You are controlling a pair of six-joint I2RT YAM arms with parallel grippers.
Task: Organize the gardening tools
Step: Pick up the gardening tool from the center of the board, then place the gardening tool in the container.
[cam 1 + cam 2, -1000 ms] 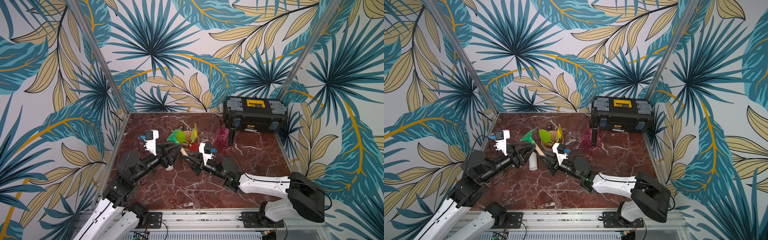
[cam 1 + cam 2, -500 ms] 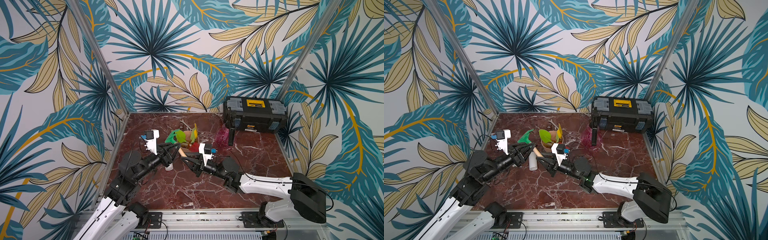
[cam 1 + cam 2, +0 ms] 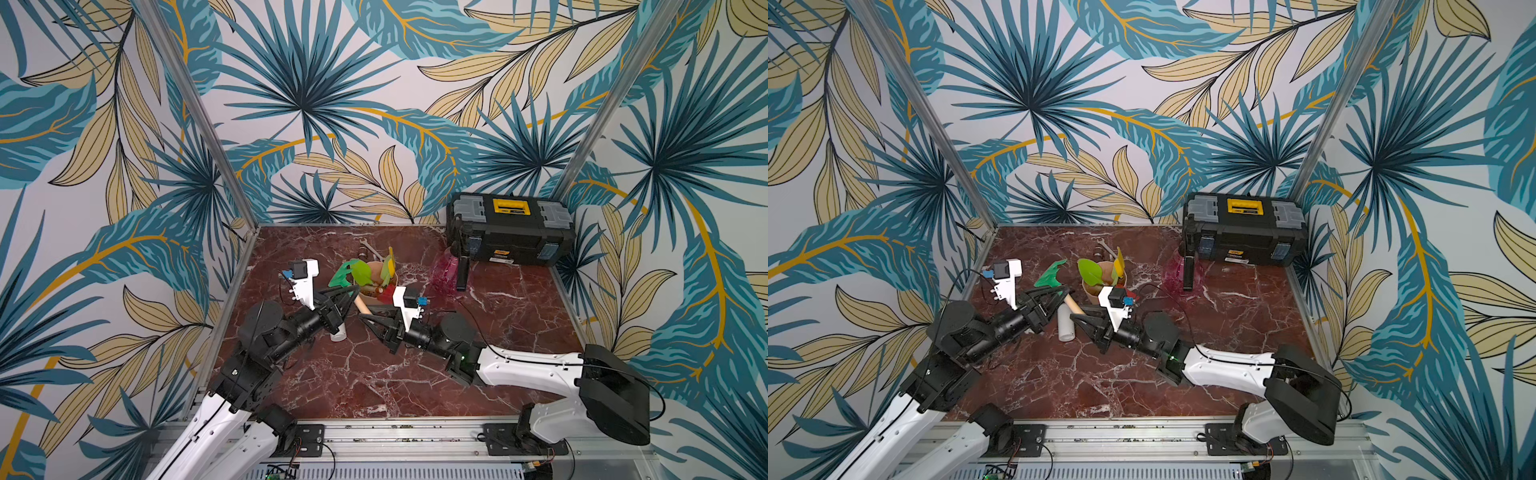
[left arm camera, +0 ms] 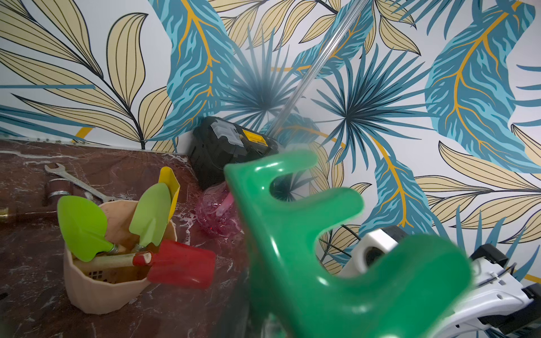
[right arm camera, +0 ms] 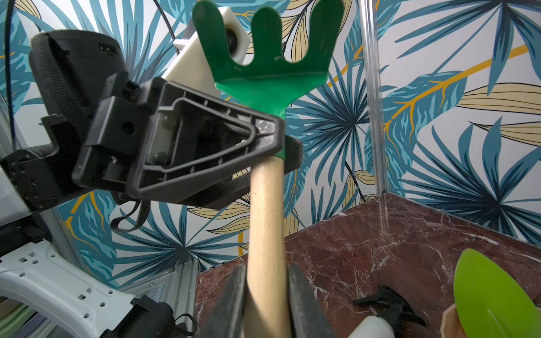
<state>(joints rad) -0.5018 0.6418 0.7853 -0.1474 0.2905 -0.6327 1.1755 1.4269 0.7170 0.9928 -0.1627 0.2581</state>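
The dark green rake (image 3: 342, 277) (image 3: 1050, 275) with a wooden handle (image 5: 266, 204) hangs tilted above the table between both arms. My right gripper (image 5: 266, 267) (image 3: 367, 316) is shut on the lower handle. Higher up, my left gripper (image 5: 281, 141) (image 3: 1061, 293) is shut on the neck where green meets wood. In the left wrist view the rake head (image 4: 307, 248) hides the jaws. A beige pot (image 4: 96, 289) (image 3: 394, 279) holds two lime-green trowels (image 4: 83, 228) (image 4: 152, 213), the yellow scoop (image 4: 172, 181) and the red shovel (image 4: 181, 264), which leans over its rim.
A white spray bottle (image 3: 338, 332) (image 3: 1066, 324) lies on the marble table under the rake. A pink spray bottle (image 3: 444, 272) stands before the black toolbox (image 3: 511, 232) at the back right. A silver wrench (image 4: 73, 178) and small fittings lie behind the pot.
My left gripper's jaws have come together on the rake's neck. The right gripper has kept its hold on the handle and barely moved.
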